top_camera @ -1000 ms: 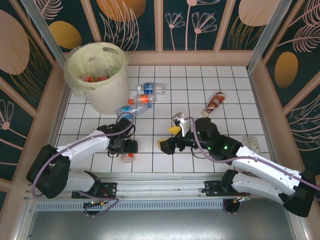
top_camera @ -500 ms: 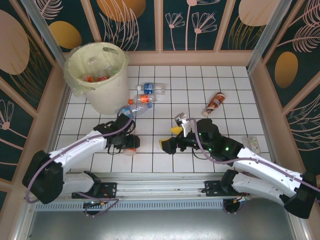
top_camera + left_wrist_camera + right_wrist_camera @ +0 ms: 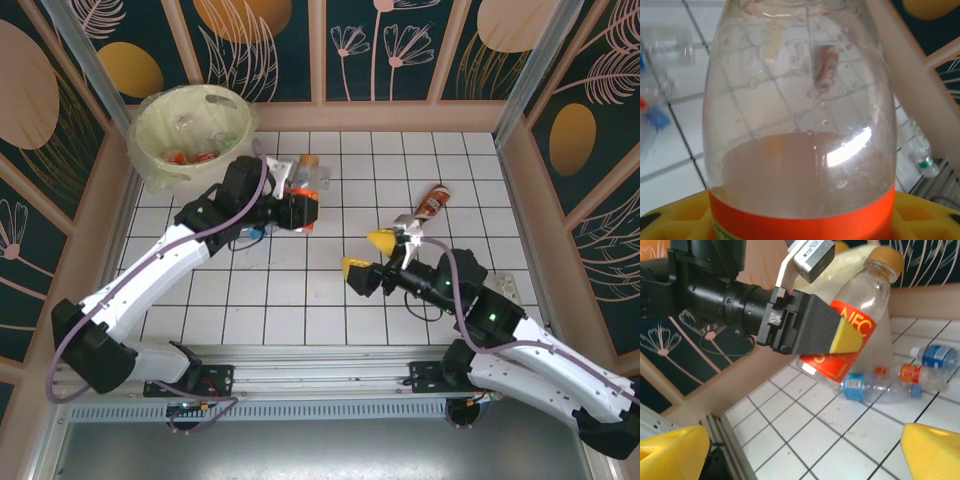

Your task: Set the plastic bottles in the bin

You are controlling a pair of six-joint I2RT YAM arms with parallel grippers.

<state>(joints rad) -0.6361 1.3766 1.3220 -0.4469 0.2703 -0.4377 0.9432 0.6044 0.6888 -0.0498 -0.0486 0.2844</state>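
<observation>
The left gripper [image 3: 300, 208] holds an orange-labelled bottle [image 3: 860, 315] in the air; next, I think, carry it over the bin [image 3: 150, 160] at upper left (right gripper [image 3: 367, 252] wide, empty).

White tiled floor [image 3: 300, 322], dark floral walls [image 3: 400, 50]
</observation>
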